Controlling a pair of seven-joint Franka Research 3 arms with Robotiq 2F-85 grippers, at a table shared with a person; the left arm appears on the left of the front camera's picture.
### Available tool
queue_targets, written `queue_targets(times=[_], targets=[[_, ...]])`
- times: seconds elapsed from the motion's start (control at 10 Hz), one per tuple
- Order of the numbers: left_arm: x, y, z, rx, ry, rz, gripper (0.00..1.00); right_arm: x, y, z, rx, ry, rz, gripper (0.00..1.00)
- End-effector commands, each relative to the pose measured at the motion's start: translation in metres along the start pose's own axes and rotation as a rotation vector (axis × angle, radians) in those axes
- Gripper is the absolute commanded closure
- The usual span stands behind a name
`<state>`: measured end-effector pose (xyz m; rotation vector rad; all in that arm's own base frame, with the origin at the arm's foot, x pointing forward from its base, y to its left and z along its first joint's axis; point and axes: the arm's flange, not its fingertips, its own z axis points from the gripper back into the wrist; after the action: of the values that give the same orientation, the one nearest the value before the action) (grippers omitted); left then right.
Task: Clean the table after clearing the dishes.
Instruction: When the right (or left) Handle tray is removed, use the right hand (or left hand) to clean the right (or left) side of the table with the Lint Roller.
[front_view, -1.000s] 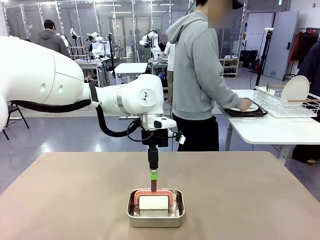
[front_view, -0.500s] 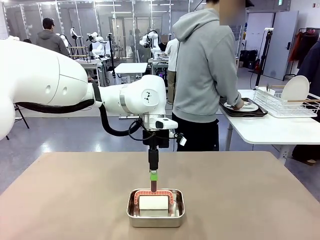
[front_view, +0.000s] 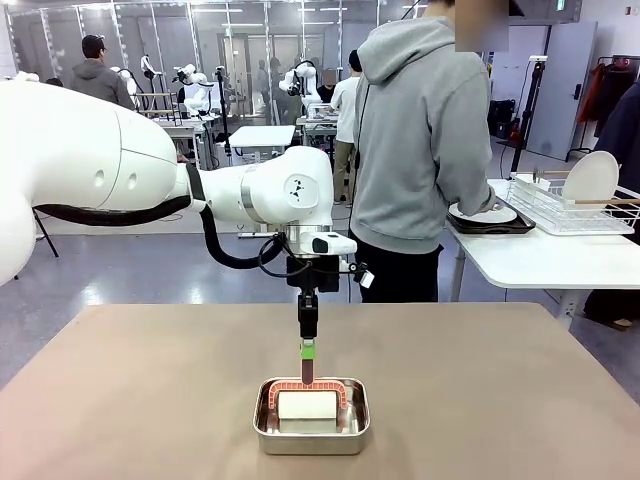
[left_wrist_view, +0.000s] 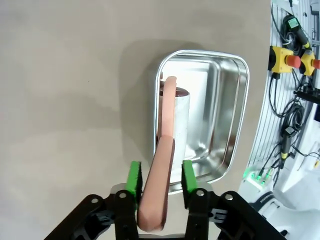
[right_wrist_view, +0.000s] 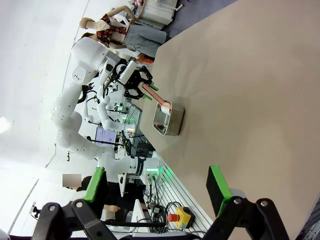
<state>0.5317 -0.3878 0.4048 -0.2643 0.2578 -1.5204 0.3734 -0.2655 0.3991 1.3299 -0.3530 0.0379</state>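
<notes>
On the tan table (front_view: 500, 400) stands a small steel pan (front_view: 311, 430) holding a white roller with a pink handle (front_view: 308, 385). My left gripper (front_view: 307, 368) points straight down over the pan, closing on the top of that handle. In the left wrist view the green pads (left_wrist_view: 134, 177) stand clear of the pink handle (left_wrist_view: 162, 165) on both sides. My right gripper (right_wrist_view: 157, 186) is open with nothing between its fingers, above the table and far from the pan (right_wrist_view: 167, 119). A white plate on a dark tray (front_view: 487, 214) lies on the white side table under the person's hand.
The person (front_view: 425, 150) stands beyond the far edge, turned toward the white side table (front_view: 540, 262) at the right. A dish rack (front_view: 575, 205) there holds an upright white plate (front_view: 590, 178). The tan top around the pan is bare.
The left gripper's jaws have partly closed around the pink handle; the arm itself has barely moved. The person has leaned further toward the side table with the plate and tray.
</notes>
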Motion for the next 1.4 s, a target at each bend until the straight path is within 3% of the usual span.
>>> queue_targets(times=[0.0, 0.3, 0.5, 0.7, 0.9, 1.1, 1.3], targets=[[0.002, -0.001, 0.001, -0.011, 0.004, 0.003, 0.75, -0.001, 0.003, 0.000, 0.007, 0.002, 0.018, 0.00], [-0.001, -0.002, 0.005, -0.017, -0.014, 0.012, 1.00, -0.001, 0.003, 0.000, 0.007, 0.002, 0.018, 0.00], [-0.008, -0.015, 0.019, -0.021, -0.051, 0.057, 1.00, -0.001, 0.003, 0.000, 0.007, 0.002, 0.018, 0.00], [-0.038, -0.047, 0.059, -0.035, -0.101, 0.275, 1.00, -0.001, 0.003, 0.000, 0.007, 0.002, 0.018, 0.00], [-0.090, -0.077, 0.096, 0.096, -0.148, 0.521, 1.00, -0.001, 0.003, 0.000, 0.007, 0.002, 0.018, 0.00], [-0.155, -0.077, 0.100, 0.113, -0.307, 0.876, 1.00, -0.001, 0.003, 0.000, 0.007, 0.002, 0.018, 0.00], [-0.199, -0.063, 0.084, 0.078, -0.513, 1.111, 1.00, -0.001, 0.003, 0.000, 0.007, 0.002, 0.018, 0.00]])
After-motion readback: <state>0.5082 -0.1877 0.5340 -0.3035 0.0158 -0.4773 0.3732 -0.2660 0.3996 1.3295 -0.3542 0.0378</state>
